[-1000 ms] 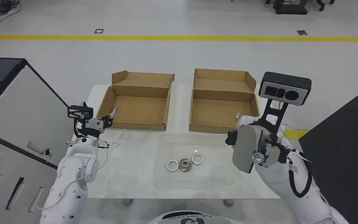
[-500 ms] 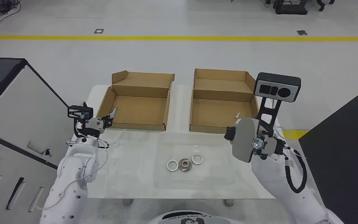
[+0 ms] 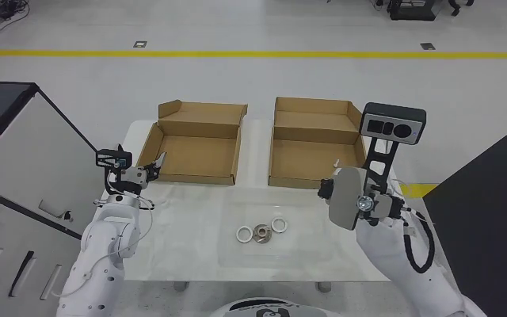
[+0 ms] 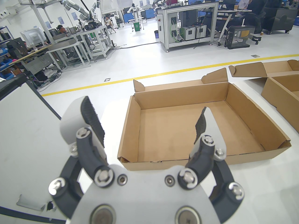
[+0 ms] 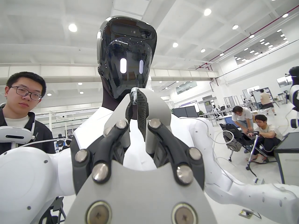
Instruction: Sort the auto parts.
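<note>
Two white rings (image 3: 245, 234) (image 3: 279, 225) and a grey metal part (image 3: 260, 234) lie together on the white table (image 3: 182, 238), near its front middle. My left gripper (image 3: 156, 165) (image 4: 149, 117) hovers open at the table's left edge, just in front of the left cardboard box (image 3: 194, 154) (image 4: 186, 129), with nothing between its fingers. My right gripper (image 3: 347, 208) (image 5: 135, 104) is raised above the table's right side, turned up towards the robot's head. It is shut, with a small silvery threaded piece (image 5: 133, 95) showing at its fingertips.
A second open cardboard box (image 3: 315, 158) (image 4: 282, 89) stands at the back right, beside the first. The left box looks empty, but the right one has a small white item in it. A dark-edged panel (image 3: 32, 150) stands close to the table's left side.
My right arm has shifted slightly to the left and farther back over the table, then held still. The left arm and the parts have not moved.
</note>
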`<state>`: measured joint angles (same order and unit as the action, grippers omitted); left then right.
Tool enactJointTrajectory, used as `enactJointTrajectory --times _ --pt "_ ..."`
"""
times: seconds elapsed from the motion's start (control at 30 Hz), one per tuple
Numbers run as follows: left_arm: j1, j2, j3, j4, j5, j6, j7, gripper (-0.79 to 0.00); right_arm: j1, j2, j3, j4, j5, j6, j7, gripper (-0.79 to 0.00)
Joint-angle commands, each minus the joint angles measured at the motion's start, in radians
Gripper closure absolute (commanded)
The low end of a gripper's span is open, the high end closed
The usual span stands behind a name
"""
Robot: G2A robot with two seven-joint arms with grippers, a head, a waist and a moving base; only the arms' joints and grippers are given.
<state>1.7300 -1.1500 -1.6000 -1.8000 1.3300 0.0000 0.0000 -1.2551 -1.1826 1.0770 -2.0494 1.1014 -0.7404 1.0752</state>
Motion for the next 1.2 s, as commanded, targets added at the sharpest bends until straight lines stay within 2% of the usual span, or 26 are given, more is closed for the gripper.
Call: enactJointTrajectory --times 0.0,0.23,0.37,0.5,0.63,0.93,1.17 --pt "0.0 0.0 0.0 0.0 0.0 0.0 0.0 -0.785 0.0 0.0 0.0 0.0 0.0 0.0 0.0 0.0" --pt "0.0 0.0 0.0 0.0 0.0 0.0 0.0 -0.785 -0.001 0.0 0.001 0.0 -0.004 0.005 -0.005 0.0" --pt "0.0 0.0 0.0 0.0 0.0 0.0 0.0 -0.785 -0.025 0.005 0.05 0.032 -0.112 0.101 -0.109 0.0" --pt "0.0 0.0 0.0 0.0 0.0 0.0 0.0 -0.785 -0.067 0.018 0.124 0.051 -0.255 0.243 -0.221 0.0" --pt "0.0 0.0 0.0 0.0 0.0 0.0 0.0 -0.785 -0.111 0.034 0.223 0.039 -0.359 0.357 -0.25 0.0" --pt "0.0 0.0 0.0 0.0 0.0 0.0 0.0 -0.785 -0.184 0.085 0.457 -0.019 -0.808 0.743 -0.22 0.0" --pt "0.0 0.0 0.0 0.0 0.0 0.0 0.0 -0.785 -0.151 0.124 0.56 -0.078 -1.195 0.884 -0.06 0.0"
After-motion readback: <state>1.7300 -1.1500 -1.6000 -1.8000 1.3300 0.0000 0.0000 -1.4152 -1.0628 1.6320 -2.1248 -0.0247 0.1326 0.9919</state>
